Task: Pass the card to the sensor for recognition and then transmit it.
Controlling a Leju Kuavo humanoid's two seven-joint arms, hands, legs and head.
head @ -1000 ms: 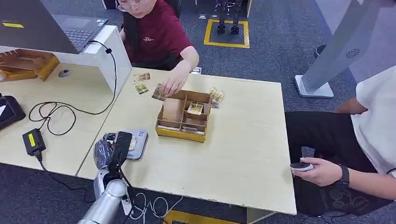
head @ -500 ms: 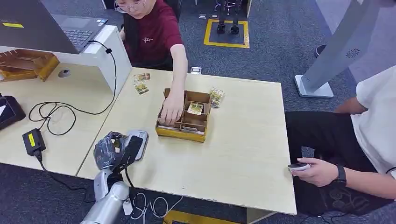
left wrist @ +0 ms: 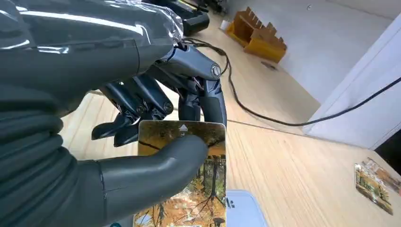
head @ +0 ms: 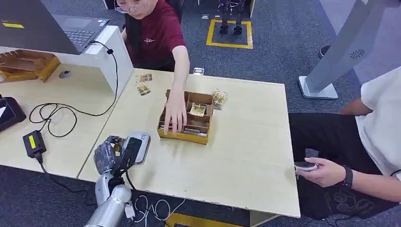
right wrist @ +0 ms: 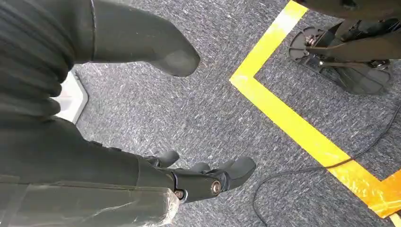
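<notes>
The left hand (left wrist: 142,142) pinches a card (left wrist: 189,189) printed with autumn trees, the thick thumb pressed across its face and the darker fingers (left wrist: 137,101) behind it. Just under the card's edge lies a pale blue-grey surface, probably the sensor (left wrist: 241,210). Farther off on the table (left wrist: 283,165) lie a black cable (left wrist: 265,118), loose cards (left wrist: 376,182) and a yellow-and-brown holder (left wrist: 257,35).

No wording can be read anywhere. The card (left wrist: 189,189) carries a forest picture and a small white arrow mark, the power adapter (head: 32,142) a yellow label, and the person's red shirt (head: 158,33) a small logo, all illegible.
</notes>
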